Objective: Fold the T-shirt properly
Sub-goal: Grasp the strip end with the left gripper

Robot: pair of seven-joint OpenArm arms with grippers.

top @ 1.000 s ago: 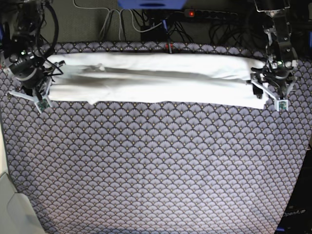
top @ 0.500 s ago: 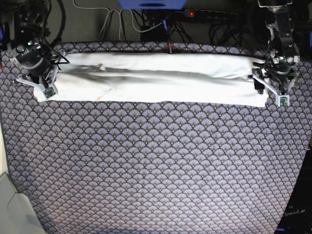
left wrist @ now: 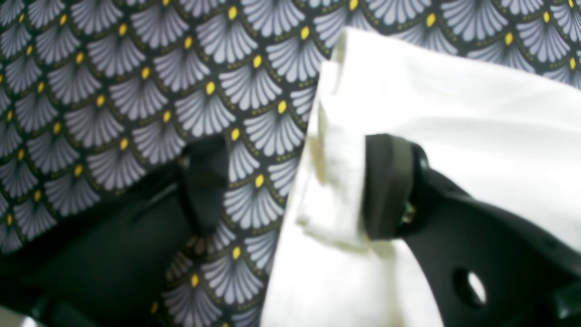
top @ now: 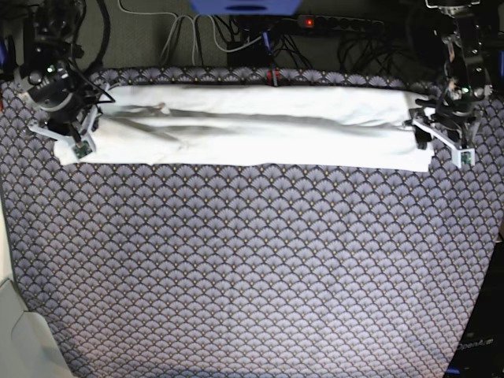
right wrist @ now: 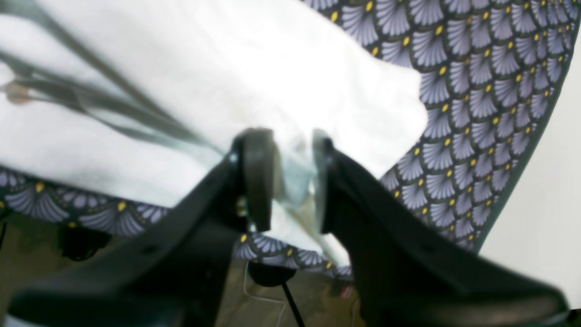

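T-shirt point(top: 252, 130) lies as long band, top of frame. Left gripper point(left wrist: 290, 186) spread wide, released; right gripper point(right wrist: 290, 177) parted around hem, grip uncertain. Next: regrasp ends, fold crosswise.

— What are we looking at beneath everything?
— We see a tablecloth point(top: 252, 276) patterned in grey-lilac fans with small yellow dots.
— And behind it?
— We make out a dark strip with tangled cables point(top: 205, 35) and a power strip point(top: 331, 22), its red light glowing.

Both matte black plastic grippers point(left wrist: 290, 186) point(right wrist: 286, 177) have curved fingers with flat rubbery pads; black arms carry looping cables and tiny green lights.
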